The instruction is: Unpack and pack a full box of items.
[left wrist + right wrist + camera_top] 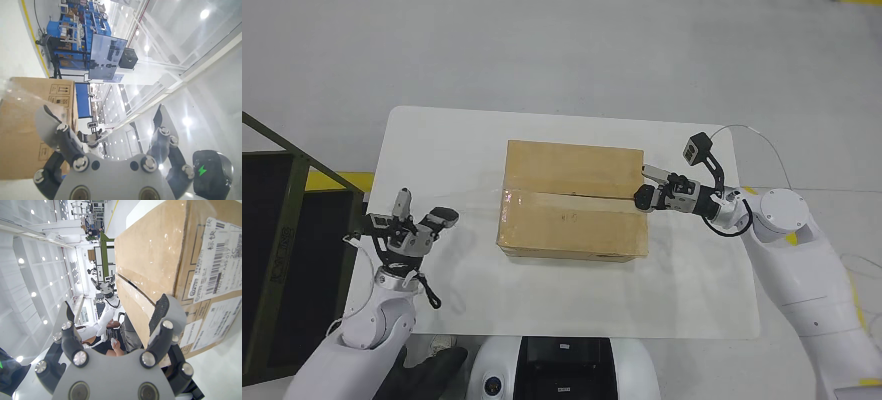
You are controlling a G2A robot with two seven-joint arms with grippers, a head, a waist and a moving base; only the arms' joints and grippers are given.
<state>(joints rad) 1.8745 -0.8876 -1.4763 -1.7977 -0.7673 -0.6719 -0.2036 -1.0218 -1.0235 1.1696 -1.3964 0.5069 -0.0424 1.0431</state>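
A closed cardboard box (572, 200) lies in the middle of the white table (442, 140), with clear tape along its top seam. My right gripper (645, 188) is open at the box's right end, level with the seam. In the right wrist view one of its fingertips (162, 308) sits close against the top edge of the box (151, 256), beside the end face with the shipping label (217, 275); whether it touches is unclear. My left gripper (424, 213) stands open to the left of the box, apart from it and holding nothing. The left wrist view shows the box (22, 123) beyond one finger (47, 121).
A dark green framed cart (282, 230) stands off the table's left edge. Bare table surface lies in front of the box and behind it. The right table edge is under my right arm (782, 215), which reaches in over it.
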